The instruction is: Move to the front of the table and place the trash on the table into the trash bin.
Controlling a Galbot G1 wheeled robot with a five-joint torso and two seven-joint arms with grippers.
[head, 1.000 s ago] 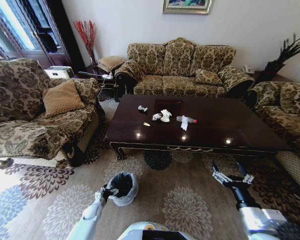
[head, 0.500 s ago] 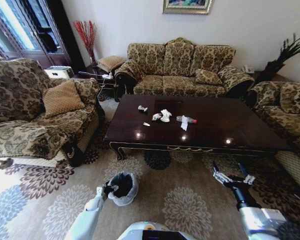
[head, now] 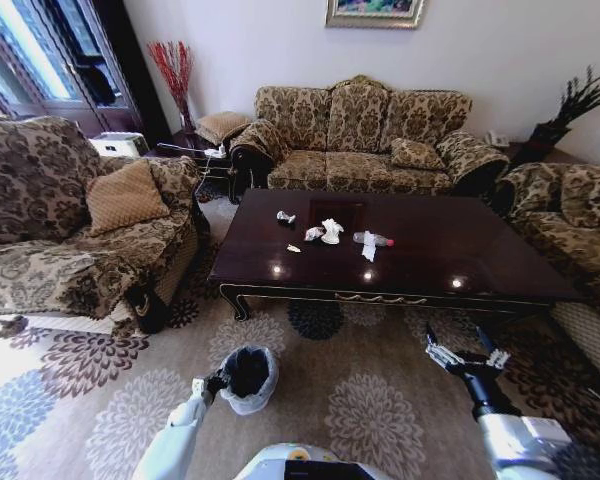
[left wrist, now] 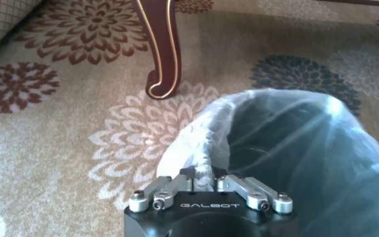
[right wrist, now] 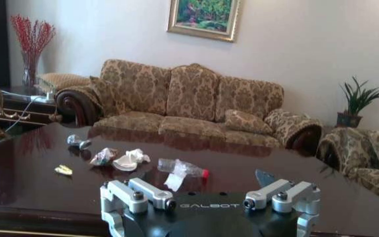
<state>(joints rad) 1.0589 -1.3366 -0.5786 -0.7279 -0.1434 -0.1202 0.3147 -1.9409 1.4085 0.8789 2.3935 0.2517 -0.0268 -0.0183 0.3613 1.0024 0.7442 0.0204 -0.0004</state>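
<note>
The dark glossy table (head: 450, 250) stands ahead of me, and its top (right wrist: 308, 168) spreads before the right wrist camera. On it lies the trash: a foil wad (head: 285, 217), a wrapper (head: 313, 233), a white paper wad (head: 331, 231), a clear bottle (head: 372, 239) and a small yellow scrap (head: 293, 248). The right wrist view shows the same paper wad (right wrist: 130, 159) and the bottle (right wrist: 179, 168) with its red cap. The trash bin (head: 246, 376) stands on the carpet near me. My left gripper (head: 213, 384) is shut on the bin's bag-lined rim (left wrist: 206, 163). My right gripper (head: 467, 357) hangs open before the table's front edge.
A patterned sofa (head: 365, 135) stands behind the table. Armchairs flank it on the left (head: 70, 230) and right (head: 580, 230). A curved table leg (left wrist: 160, 49) stands on the carpet just beyond the bin. Flowered carpet (head: 370, 400) lies between me and the table.
The bin's rim and my left gripper have shifted slightly, and the bin looks a bit more upright. The right arm has hardly moved.
</note>
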